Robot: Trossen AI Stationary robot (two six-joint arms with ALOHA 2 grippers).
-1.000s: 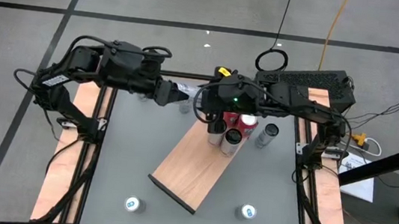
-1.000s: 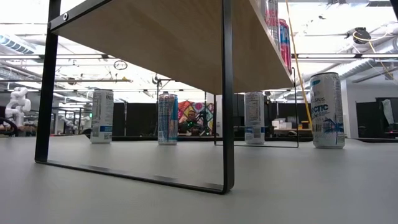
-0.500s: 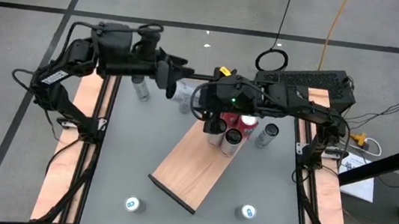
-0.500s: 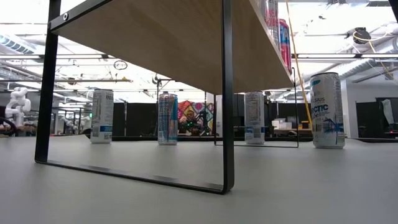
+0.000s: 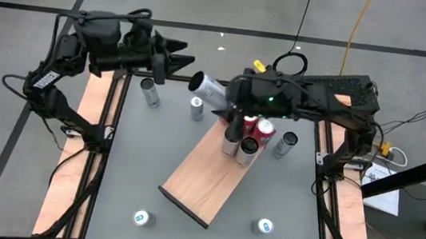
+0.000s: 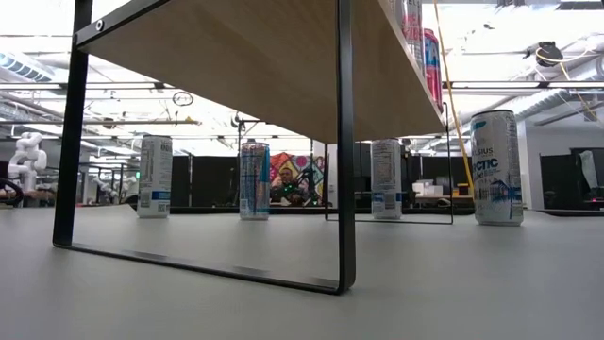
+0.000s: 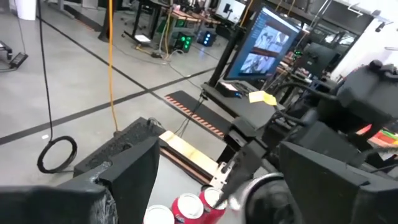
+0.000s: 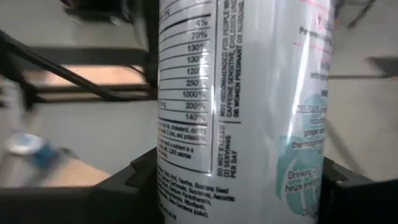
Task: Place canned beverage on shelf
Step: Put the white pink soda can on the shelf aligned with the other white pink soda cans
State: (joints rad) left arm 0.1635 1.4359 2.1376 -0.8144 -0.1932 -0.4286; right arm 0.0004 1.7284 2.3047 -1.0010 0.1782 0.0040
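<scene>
Over on the left, my left tool [image 5: 180, 55] hangs spread and empty above the far-left corner of the grey counter [image 5: 135, 167], well clear of the work. Just beside it on the counter stand two slim silver cans [image 5: 149, 92], untouched. Moving across, my right tool [image 5: 229, 104] is pinching a tall white-and-silver beverage can [image 5: 210, 90], tipped over on a slant in the air above the far end of the flat light-brown wooden shelf [image 5: 207, 175] with its thin black end strips. The wrist camera shows that can's label filling the gap between my dark fingers [image 8: 130, 186]. Further right, a cluster of red and silver cans [image 5: 250, 136] already stands on the shelf's far end. I'd call this the carry step: next I need to right the can and lower it onto bare board beside the cluster without knocking them.
</scene>
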